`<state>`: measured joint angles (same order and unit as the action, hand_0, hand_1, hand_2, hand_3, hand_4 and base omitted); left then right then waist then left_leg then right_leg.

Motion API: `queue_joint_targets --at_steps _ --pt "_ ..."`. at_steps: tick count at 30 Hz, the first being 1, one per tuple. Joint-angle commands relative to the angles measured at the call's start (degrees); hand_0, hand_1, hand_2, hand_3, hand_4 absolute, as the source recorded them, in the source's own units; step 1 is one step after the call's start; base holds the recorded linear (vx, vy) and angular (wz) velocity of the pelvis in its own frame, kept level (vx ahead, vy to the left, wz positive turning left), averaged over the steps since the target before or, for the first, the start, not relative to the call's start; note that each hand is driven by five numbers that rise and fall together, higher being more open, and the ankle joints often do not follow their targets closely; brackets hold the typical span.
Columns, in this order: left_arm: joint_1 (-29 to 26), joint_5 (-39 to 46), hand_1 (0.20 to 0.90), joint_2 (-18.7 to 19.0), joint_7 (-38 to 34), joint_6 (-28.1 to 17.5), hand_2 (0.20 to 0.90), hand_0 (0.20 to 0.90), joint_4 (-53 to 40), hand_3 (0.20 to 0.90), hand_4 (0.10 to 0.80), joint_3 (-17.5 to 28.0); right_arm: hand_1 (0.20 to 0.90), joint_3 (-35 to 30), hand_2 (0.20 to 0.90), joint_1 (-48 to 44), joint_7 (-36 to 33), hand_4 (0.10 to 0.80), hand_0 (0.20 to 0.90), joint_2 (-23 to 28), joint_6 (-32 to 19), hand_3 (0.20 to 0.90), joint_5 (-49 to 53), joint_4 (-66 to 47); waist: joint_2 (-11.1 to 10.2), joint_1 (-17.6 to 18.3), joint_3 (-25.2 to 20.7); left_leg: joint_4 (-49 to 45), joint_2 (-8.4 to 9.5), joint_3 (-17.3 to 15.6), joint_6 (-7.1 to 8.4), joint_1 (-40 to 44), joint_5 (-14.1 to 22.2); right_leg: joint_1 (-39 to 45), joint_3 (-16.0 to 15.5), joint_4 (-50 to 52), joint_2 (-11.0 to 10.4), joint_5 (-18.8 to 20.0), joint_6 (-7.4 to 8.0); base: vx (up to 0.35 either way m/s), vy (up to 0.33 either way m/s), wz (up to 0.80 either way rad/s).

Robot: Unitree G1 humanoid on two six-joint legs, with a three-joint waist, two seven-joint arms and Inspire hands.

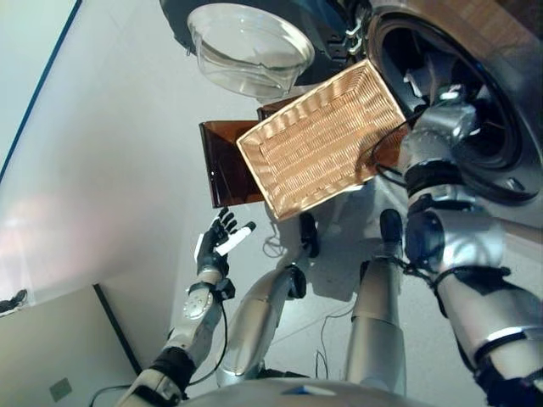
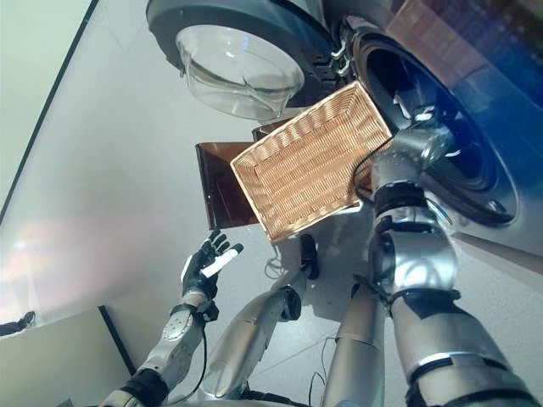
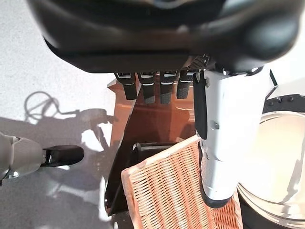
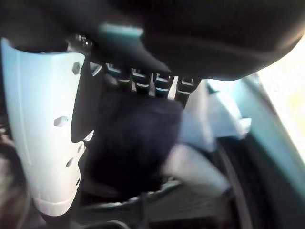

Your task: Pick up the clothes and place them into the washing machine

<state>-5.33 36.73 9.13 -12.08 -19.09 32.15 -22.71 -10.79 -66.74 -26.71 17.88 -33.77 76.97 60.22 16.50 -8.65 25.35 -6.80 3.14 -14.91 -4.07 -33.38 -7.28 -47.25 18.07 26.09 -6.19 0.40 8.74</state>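
The washing machine [image 1: 501, 102] stands with its round door [image 1: 246, 42] swung wide, the clear glass bowl of the door facing out beside the dark drum opening [image 2: 441, 127]. In front of the opening sits a rectangular wicker basket [image 1: 318, 140], tilted toward the machine, its woven floor bare; it rests on a dark brown stand [image 1: 225, 165] whose panels show under and beside it on the pale floor [image 1: 110, 153]. The right arm reaches up past the basket's far corner and into the drum, so in the eye views the right hand [image 4: 143, 76] is hidden inside the opening. Its own wrist view shows the fingers [image 4: 164, 83] extended in a row and the white-covered thumb [image 4: 47, 124] standing apart, with a dark garment [image 4: 131, 143] bunched just past the fingertips and some pale cloth [image 4: 200, 167] beside it, both lying inside the drum near its grey door seal; the view is blurred, and the fingers look straight rather than wrapped round the cloth. The left hand [image 1: 219, 242] hovers low over the floor, well clear of the basket, palm down with fingers spread and relaxed and the white-covered thumb out, empty.
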Motion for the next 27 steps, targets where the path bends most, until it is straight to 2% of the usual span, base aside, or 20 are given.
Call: queue_joint_targets --at_steps 1,6,11,20,27 --pt "-0.2 1.0 0.9 0.4 -1.9 -2.6 0.9 0.9 1.4 0.9 0.8 2.8 0.9 5.8 0.9 1.5 2.8 0.8 0.9 -2.4 -0.4 0.9 -5.5 -9.4 7.1 0.2 -0.6 -1.7 -3.04 0.7 5.76 -4.3 0.0 4.3 -0.4 4.1 1.3 -7.1 -5.81 0.0 0.0 0.0" --pt "-0.1 0.5 0.9 -0.1 -2.7 -2.5 0.9 0.9 2.6 0.9 0.8 3.5 0.9 9.6 0.9 7.8 3.5 0.8 0.9 -6.6 0.7 0.9 -8.7 -14.8 5.3 1.2 0.1 -3.8 -3.54 0.2 5.57 -4.3 1.4 4.8 -0.2 4.4 1.3 -7.5 -6.0 0.005 0.0 -0.01" --pt "0.2 0.4 0.9 -0.4 -2.9 -2.6 0.9 0.9 2.0 0.9 0.8 4.1 0.9 13.6 0.9 11.7 3.7 0.8 0.9 -8.7 3.0 0.9 -12.5 -17.0 4.1 1.7 0.9 -5.0 -4.32 -0.3 5.51 -4.6 1.9 4.5 0.2 4.6 1.6 -7.1 -6.11 -0.011 -0.006 -0.03" --pt "0.8 -0.7 0.9 -0.2 -3.9 -3.0 0.9 0.9 1.5 0.9 0.8 5.6 0.9 18.7 0.9 18.0 4.4 0.8 0.9 -10.5 6.0 0.9 -19.4 -21.0 2.6 2.2 1.7 -5.4 -5.12 -0.8 5.5 -4.6 2.0 4.7 0.3 3.9 2.1 -6.6 -6.16 -0.011 -0.008 -0.04" --pt "0.2 -2.1 0.9 -1.2 -5.3 -3.0 0.9 0.9 5.0 0.9 0.8 6.4 0.9 20.9 0.9 22.7 4.1 0.8 0.9 -11.6 7.1 0.9 -23.6 -20.4 1.5 2.8 1.7 -5.7 -5.47 -0.8 5.48 -4.2 2.1 5.5 0.2 3.6 2.4 -6.5 -6.3 -0.005 -0.008 -0.02"
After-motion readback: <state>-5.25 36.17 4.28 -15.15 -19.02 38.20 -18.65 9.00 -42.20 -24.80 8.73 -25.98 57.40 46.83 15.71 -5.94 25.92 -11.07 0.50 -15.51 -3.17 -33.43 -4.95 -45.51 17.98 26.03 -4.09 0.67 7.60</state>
